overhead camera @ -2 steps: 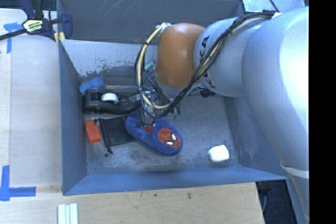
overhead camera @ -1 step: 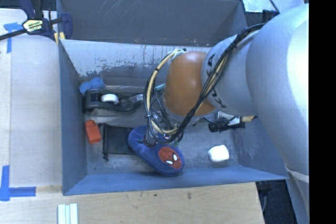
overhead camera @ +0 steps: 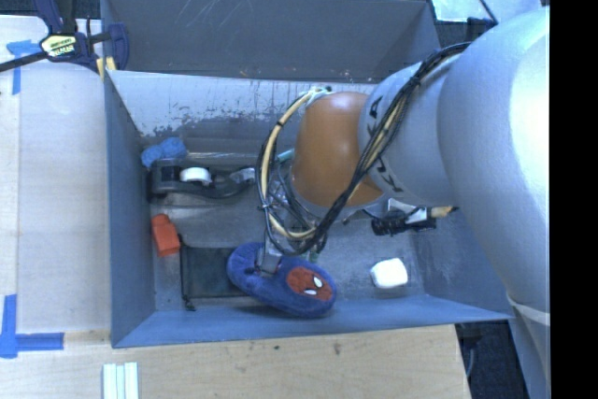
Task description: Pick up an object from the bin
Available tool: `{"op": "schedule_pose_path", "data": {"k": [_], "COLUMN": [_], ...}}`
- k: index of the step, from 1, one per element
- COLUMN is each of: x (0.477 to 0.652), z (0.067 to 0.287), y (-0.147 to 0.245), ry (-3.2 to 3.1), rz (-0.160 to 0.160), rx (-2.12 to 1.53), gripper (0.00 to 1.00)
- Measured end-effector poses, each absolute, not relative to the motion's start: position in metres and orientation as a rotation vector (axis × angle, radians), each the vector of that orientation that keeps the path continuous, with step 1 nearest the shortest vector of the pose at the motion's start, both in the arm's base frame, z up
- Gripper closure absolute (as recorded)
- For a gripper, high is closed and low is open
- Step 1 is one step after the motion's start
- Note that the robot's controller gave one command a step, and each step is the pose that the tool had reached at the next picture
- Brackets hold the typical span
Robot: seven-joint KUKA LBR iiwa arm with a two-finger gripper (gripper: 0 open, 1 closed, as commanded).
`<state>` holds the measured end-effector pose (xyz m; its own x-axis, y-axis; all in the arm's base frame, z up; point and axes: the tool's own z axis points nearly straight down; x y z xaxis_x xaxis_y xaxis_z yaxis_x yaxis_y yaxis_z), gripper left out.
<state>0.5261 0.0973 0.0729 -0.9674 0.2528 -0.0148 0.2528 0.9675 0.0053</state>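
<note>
Gripper (overhead camera: 272,259) is down at the front of the bin (overhead camera: 280,33), right at the open end of the blue slipper (overhead camera: 297,291) w/ the red face on its toe. Can't tell if it's open or closed tbh, the orange cover (overhead camera: 327,149) and cables (overhead camera: 271,165) block that. The slipper lies by the front wall, apart from the orange block (overhead camera: 166,235) and white lump (overhead camera: 390,274), so prob the easy pick imo.

Cut off at right edge: arm (overhead camera: 486,135). Partly hidden beneath gripper (overhead camera: 272,259), lower centre: blue slipper (overhead camera: 280,296). Too dark to identify, lower left: flat black thing (overhead camera: 206,274).
</note>
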Motion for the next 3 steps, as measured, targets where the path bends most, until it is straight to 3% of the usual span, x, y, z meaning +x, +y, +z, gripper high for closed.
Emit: {"op": "schedule_pose_path", "data": {"k": [1,2,3], "x": [0.508,0.500,0.498], "z": [0.074,0.084,0.083], "y": [0.097,0.130,0.128], "ry": [3.061,2.795,2.805], "rz": [0.002,-0.002,0.000], "rx": [-0.621,-1.404,-1.402], "gripper": [0.00,0.00,1.00]}}
